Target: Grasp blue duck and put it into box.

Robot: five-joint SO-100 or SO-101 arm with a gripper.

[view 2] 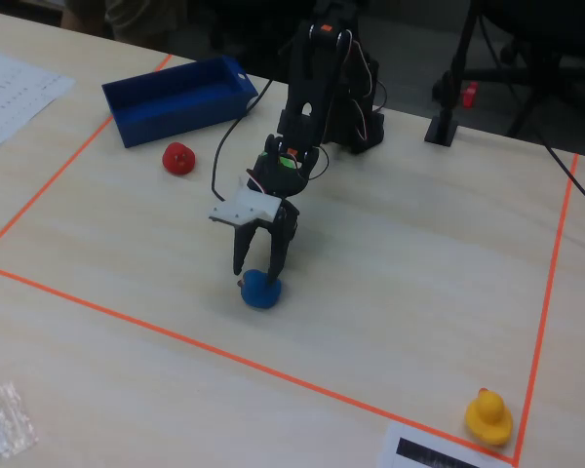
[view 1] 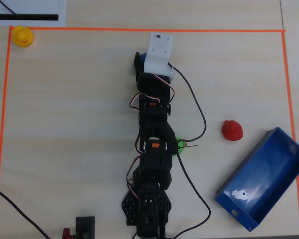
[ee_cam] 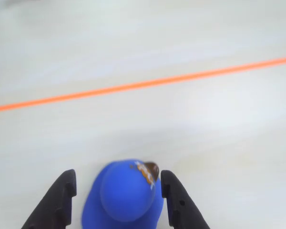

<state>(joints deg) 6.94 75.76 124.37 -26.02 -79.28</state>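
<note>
The blue duck (ee_cam: 128, 196) filled the bottom centre of the wrist view, closest to the lens, with one black fingertip on each side of it. The gripper (ee_cam: 118, 196) was spread apart — a sliver of pale table showed between each finger and the toy, so nothing was clamped yet. That straddle looked deliberate: the arm had been set down over the duck so the fingers could close on its flanks.

The duck was a small rounded toy in solid blue, smooth and matte, with a brownish-orange beak at its upper right in the wrist view. In the fixed view it sat on the table (view 2: 419, 273) just below centre, under the fingertips and a little inside the orange tape line (view 2: 175, 336). The overhead view showed only a blue sliver of it (view 1: 138, 60) beside the white wrist housing.

The box (view 1: 266, 179) — a glossy dark-blue tray with low walls — lay at the lower right of the overhead view, well apart from the duck. A red duck (view 1: 232, 130) sat near the box, and a yellow duck (view 1: 23, 36) stood in the upper left corner.
</note>
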